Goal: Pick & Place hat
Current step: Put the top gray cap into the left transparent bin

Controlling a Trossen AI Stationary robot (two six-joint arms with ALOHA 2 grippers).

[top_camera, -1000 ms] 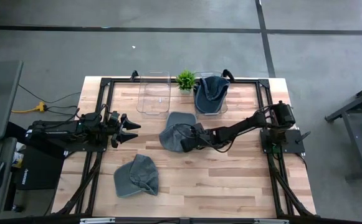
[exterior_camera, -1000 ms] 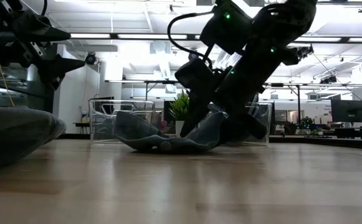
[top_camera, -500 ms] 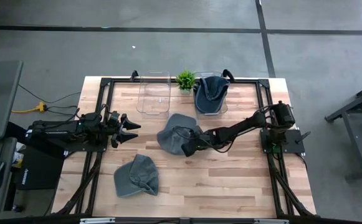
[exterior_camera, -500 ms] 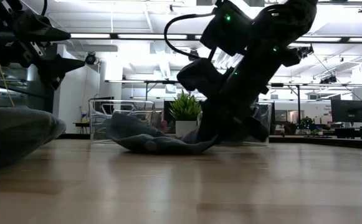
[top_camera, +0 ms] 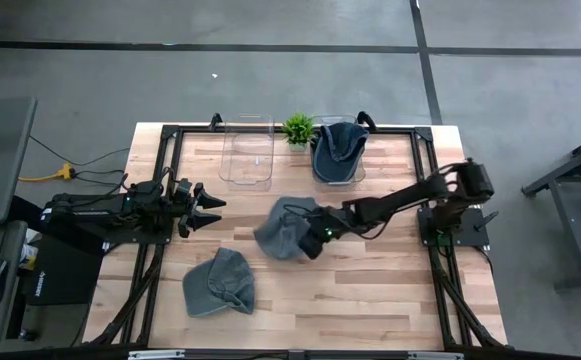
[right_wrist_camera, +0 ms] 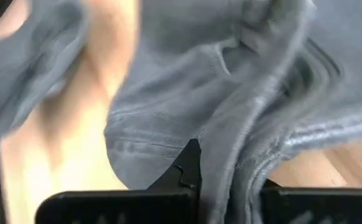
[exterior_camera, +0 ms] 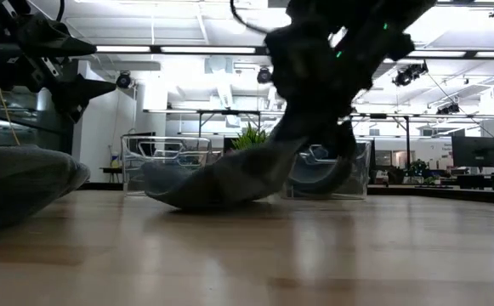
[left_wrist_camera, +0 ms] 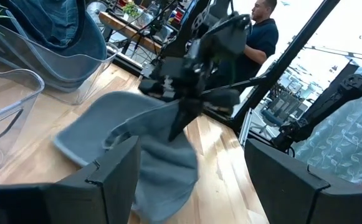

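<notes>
A grey-blue hat (top_camera: 282, 232) is at the table's middle with my right gripper (top_camera: 314, 240) shut on it; in the low view the hat (exterior_camera: 229, 174) slants up toward the gripper. A second grey hat (top_camera: 220, 282) lies flat near the front left. A third hat (top_camera: 338, 148) sits in the right-hand clear bin (top_camera: 354, 172) at the back. My left gripper (top_camera: 208, 205) waits open above the table's left side, holding nothing. My right gripper pinches a bunched fold of the hat's cloth (right_wrist_camera: 243, 146) between its two fingers, several layers thick. The fingers come slanting down from the table's right side. The held side is raised, while the hat's far-left lower part (exterior_camera: 174, 197) still rests on the table.
An empty clear bin (top_camera: 247, 150) stands at the back, left of a small green plant (top_camera: 297, 128). Black frame rails (top_camera: 160, 180) run along the table's edges. A person (left_wrist_camera: 261, 31) stands in the room beyond the table.
My right gripper has shut on the middle hat, gone a little toward the table's near edge and risen. The hat has been bunched and dragged that way; its held side is lifted now, and its left part stays on the wood.
</notes>
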